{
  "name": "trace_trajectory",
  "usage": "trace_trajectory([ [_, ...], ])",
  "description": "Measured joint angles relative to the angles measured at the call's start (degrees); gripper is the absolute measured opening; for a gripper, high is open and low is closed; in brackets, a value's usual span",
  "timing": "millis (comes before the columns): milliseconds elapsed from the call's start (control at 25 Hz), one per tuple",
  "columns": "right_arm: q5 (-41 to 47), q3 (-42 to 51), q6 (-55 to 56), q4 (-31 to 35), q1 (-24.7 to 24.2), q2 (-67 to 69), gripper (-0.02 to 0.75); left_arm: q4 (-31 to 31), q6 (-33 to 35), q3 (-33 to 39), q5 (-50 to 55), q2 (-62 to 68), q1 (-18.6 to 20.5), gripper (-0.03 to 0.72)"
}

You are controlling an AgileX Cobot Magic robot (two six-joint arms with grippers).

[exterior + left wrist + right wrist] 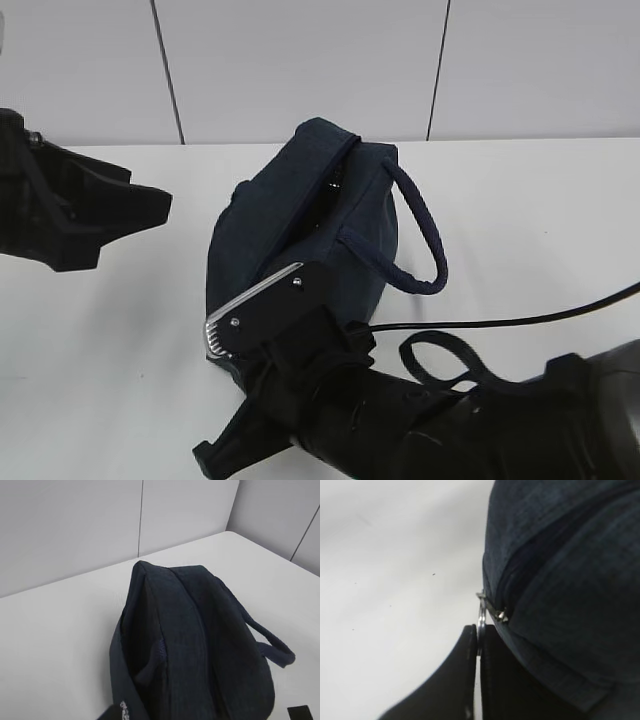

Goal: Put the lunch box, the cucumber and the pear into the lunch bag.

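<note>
The dark navy lunch bag [300, 230] lies on the white table, its looped handle [425, 230] to the right. It stands in the middle of the left wrist view [200, 650] too. My right gripper [222, 338] is at the bag's near end, shut on the metal zipper ring pull [481, 614], which sits pinched between the two black fingers [465, 660]. My left gripper [135, 235] hovers to the left of the bag, open and empty; only its fingertips [301, 713] show at the bottom corners of its wrist view. The lunch box, the cucumber and the pear are out of view.
A black cable [560, 318] hangs above the table from the right edge towards the bag. A black strap loop [440, 360] lies by the right arm. A grey panelled wall [300, 60] stands behind the table's far edge.
</note>
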Motion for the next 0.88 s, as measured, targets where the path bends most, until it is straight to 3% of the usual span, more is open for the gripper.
trace_trajectory([
  [360,5.22,0.09,-4.35,0.7,0.0,-5.6,0.0,0.05,0.0,0.0,-0.11,0.0,0.0,0.342],
  [640,5.7,-0.15,-19.85,12.13,0.0,-9.28,0.0,3.02,0.0,0.0,0.73,0.0,0.0,0.304],
  [880,5.92,-2.98,-28.14,17.78,0.0,-9.62,0.0,7.15,0.0,0.83,1.94,0.0,0.0,0.286],
])
